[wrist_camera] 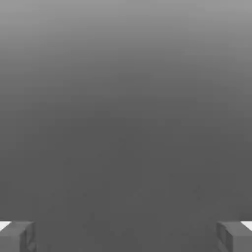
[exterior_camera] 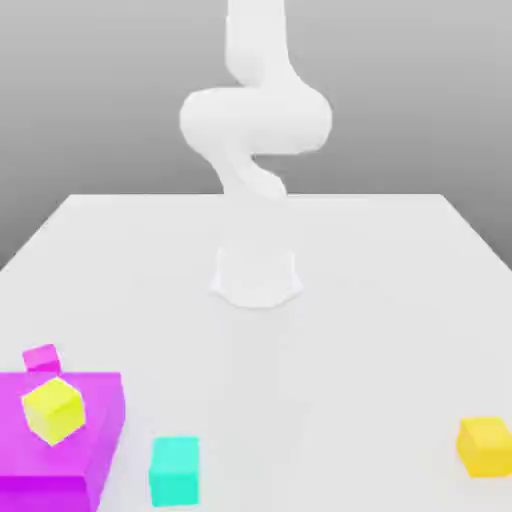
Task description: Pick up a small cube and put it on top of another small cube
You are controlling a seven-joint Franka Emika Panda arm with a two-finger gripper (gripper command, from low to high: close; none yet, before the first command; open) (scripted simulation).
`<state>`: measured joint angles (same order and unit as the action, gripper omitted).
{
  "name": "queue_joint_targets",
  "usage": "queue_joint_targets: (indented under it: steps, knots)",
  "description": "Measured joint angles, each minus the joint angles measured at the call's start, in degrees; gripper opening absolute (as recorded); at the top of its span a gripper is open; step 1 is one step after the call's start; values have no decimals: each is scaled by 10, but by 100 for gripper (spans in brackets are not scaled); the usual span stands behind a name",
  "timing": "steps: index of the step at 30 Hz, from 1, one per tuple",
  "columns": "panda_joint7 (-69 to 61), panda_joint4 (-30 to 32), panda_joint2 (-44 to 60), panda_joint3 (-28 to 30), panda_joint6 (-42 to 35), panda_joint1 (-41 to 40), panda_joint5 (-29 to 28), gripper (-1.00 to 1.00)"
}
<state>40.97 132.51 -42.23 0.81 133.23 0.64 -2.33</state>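
Writing: none readable on any cube or on the arm.
Arm [exterior_camera: 255, 120]: white, rising from its base at the desk's [exterior_camera: 380, 300] middle; its upper part is cut off by the frame's top edge.
Gripper [wrist_camera: 126, 236]: jaws spread wide, the two grey fingertips [wrist_camera: 17, 236] at opposite edges of the hand view, nothing between them (plain grey beyond).
Teal cube [exterior_camera: 174, 470]: on the desk at the near edge, left of centre, just right of the magenta block [exterior_camera: 85, 460].
Lime-yellow cube [exterior_camera: 54, 409]: tilted on the magenta block, whose near-left part is cut off.
Small magenta cube [exterior_camera: 42, 357]: behind it, partly hidden.
Orange-yellow cube [exterior_camera: 485, 446]: near right, well apart.
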Motion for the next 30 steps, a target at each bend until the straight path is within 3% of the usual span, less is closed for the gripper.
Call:
queue_joint_targets:
  steps: [9, 16, 23, 30]
  knots:
    - [-190, 26, 131, 46, 50, 25, -68, 0]
    - [-356, 46, 230, 94, 90, 45, -91, 0]
    - [-547, 67, 330, 141, 134, 63, -78, 0]
    - [-773, 89, 432, 156, 180, 55, -17, 0]
